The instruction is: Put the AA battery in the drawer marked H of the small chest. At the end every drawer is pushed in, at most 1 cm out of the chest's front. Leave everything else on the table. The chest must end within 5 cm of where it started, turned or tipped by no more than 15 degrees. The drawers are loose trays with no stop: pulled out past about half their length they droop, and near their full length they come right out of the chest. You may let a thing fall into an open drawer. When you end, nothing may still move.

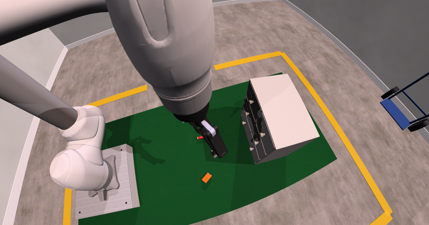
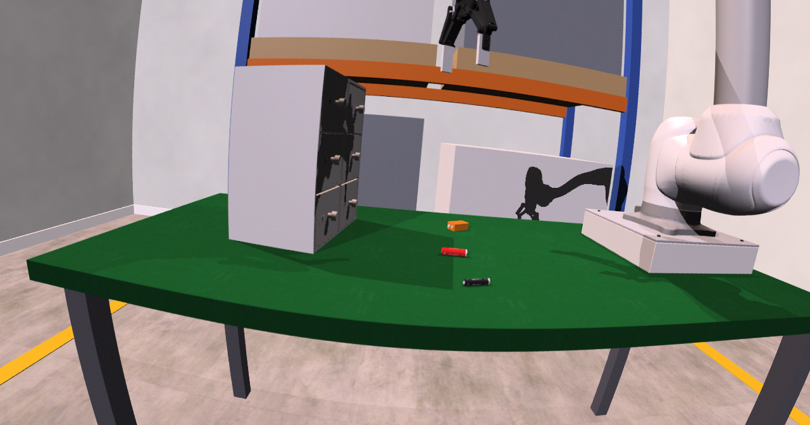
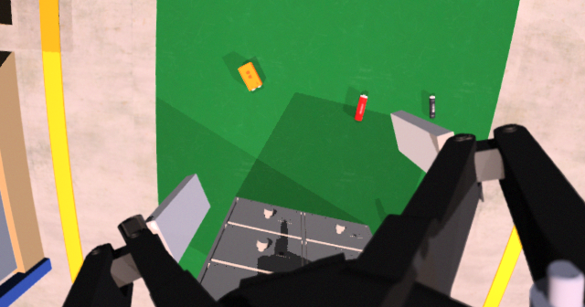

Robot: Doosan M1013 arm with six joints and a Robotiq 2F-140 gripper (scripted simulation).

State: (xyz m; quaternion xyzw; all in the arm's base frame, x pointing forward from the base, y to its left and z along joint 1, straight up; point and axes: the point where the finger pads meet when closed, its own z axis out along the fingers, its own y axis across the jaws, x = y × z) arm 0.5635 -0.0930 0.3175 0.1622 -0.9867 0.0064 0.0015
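Hovering wide above the bench [image 1: 168, 175] [image 2: 396, 309] [image 3: 320, 33], the hand [image 1: 218, 156] [image 2: 465, 60] [image 3: 296, 162] should first go to the chest's front to open the drawer, and only later square its fingers across whichever slim battery, red [image 1: 200, 137] [image 2: 454, 251] [image 3: 361, 108] or black [image 2: 476, 281] [image 3: 432, 106], is the AA, both before the chest [image 1: 285, 109] [image 2: 274, 156] [image 3: 292, 227].

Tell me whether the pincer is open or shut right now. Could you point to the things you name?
Open: the pincer [image 2: 464, 57] [image 3: 296, 162] has its two pale fingertips standing wide apart, with nothing between them.
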